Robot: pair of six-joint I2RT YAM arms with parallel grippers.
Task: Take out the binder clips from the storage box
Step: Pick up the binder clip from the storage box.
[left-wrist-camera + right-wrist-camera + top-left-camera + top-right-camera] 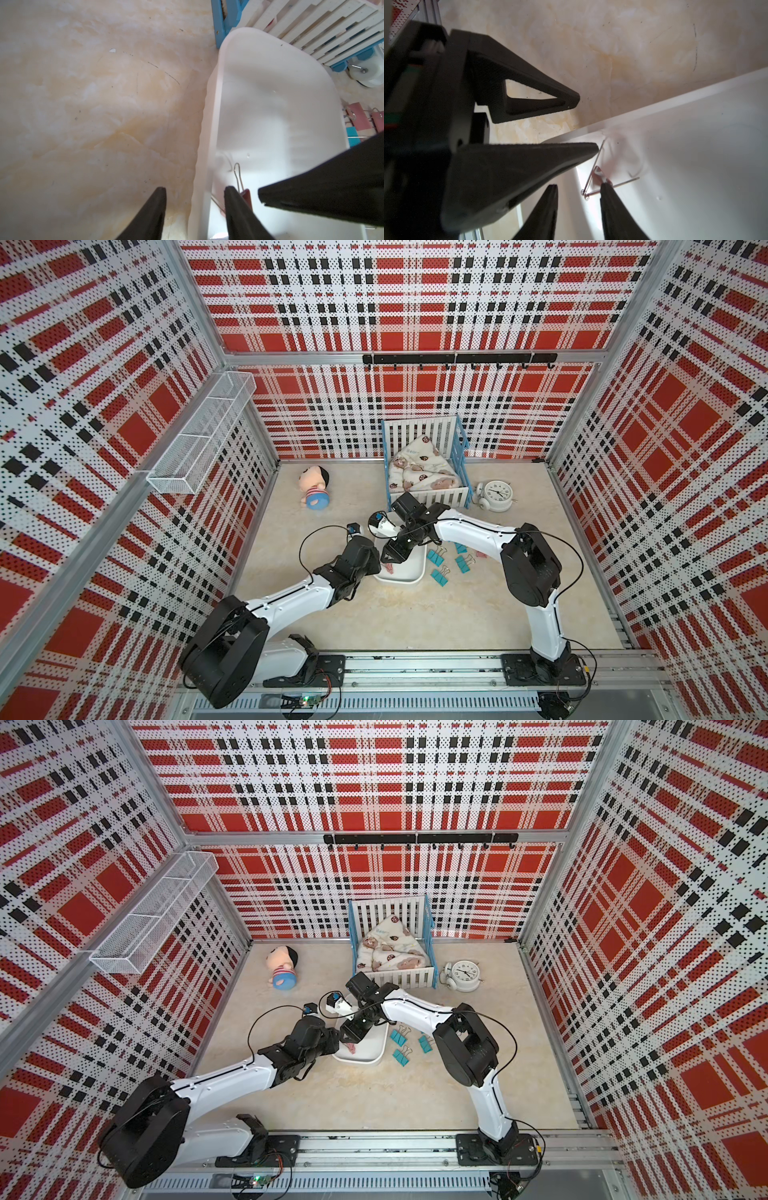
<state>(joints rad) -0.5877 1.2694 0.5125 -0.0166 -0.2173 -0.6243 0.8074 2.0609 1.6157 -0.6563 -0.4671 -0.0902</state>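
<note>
Our left gripper straddles the storage box wall, not closed on it; our right gripper holds its fingers spread at the pink binder clip inside, tight against that wall. We should straddle the clip's body, not its wire handles, before closing.
</note>
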